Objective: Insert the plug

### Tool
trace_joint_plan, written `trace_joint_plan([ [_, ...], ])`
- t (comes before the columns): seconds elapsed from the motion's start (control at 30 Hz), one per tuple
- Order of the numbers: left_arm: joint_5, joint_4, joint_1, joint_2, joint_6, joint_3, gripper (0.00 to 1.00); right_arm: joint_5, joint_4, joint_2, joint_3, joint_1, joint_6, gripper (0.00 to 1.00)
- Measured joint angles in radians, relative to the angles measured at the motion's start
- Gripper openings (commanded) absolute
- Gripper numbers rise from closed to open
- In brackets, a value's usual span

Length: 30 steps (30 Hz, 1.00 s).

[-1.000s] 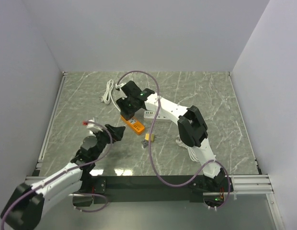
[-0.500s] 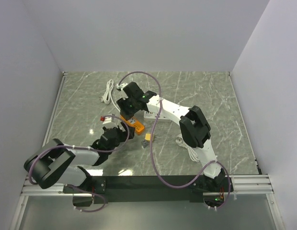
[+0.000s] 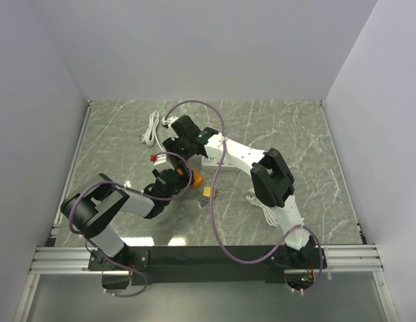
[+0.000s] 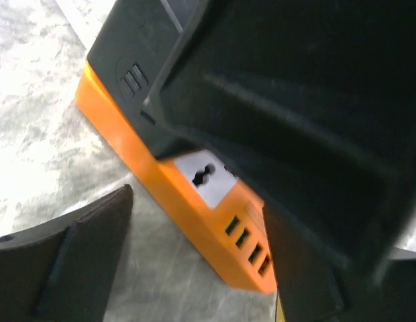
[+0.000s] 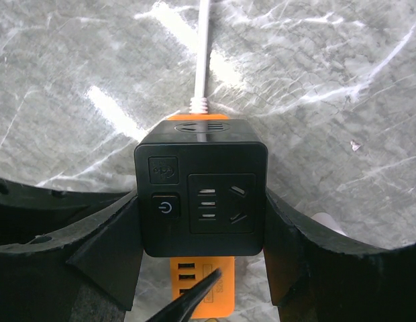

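While the right tool (image 5: pixel 201 235) is clamping the black cube-shaped plug (image 5: pixel 201 188) from both sides near the middle of the desk (image 3: pixel 295 134), the left tool (image 4: pixel 188 268) is hovering wide and empty just at its 8 o'clock. The plug is being held, but the orange socket is not yet braced. A small yellowish piece is lying on the desk at the socket's 4 o'clock. Next, the left tool is going to need to grip the orange socket and steady it while the right tool pushes the plug in. Showing now: 2 arms, 2 sockets, 1 plug, 2 white cables (image 3: pixel 151 127).
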Motion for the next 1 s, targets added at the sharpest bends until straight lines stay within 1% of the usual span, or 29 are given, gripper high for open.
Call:
trace_joint_plan([
  [0.03, -0.005, -0.006, 0.0, 0.009, -0.002, 0.013, 0.77, 0.0, -0.002, 0.0, 0.001, 0.0, -0.002, 0.0],
  [0.07, -0.015, -0.006, 0.0, 0.019, -0.005, 0.022, 0.69, 0.002, 0.0, 0.001, 0.002, 0.001, -0.002, 0.0],
  [0.13, -0.029, -0.012, -0.006, 0.028, 0.001, 0.037, 0.61, 0.0, 0.002, 0.004, 0.005, -0.003, -0.002, 0.0],
  [0.17, -0.037, -0.018, -0.011, 0.033, 0.015, 0.043, 0.53, 0.005, 0.004, 0.006, 0.008, -0.003, -0.009, 0.0],
  [0.2, -0.042, -0.017, -0.015, 0.037, 0.019, 0.047, 0.48, 0.011, 0.002, 0.011, 0.016, -0.003, -0.017, 0.0],
  [0.23, -0.047, -0.019, -0.017, 0.038, 0.021, 0.052, 0.34, 0.019, -0.004, 0.016, 0.026, -0.003, -0.025, 0.0],
  [0.3, -0.063, -0.011, -0.017, 0.04, 0.012, 0.058, 0.01, 0.04, -0.021, 0.031, 0.051, -0.003, -0.05, 0.0],
  [0.57, -0.084, 0.06, -0.001, 0.1, 0.003, 0.088, 0.0, 0.094, -0.112, 0.095, 0.169, -0.004, -0.108, 0.0],
  [0.7, -0.084, 0.082, -0.001, 0.112, 0.003, 0.088, 0.01, 0.099, -0.145, 0.117, 0.211, -0.004, -0.114, 0.0],
  [1.0, -0.078, 0.122, 0.001, 0.134, 0.005, 0.088, 0.0, 0.096, -0.265, 0.208, 0.373, -0.004, -0.149, 0.0],
])
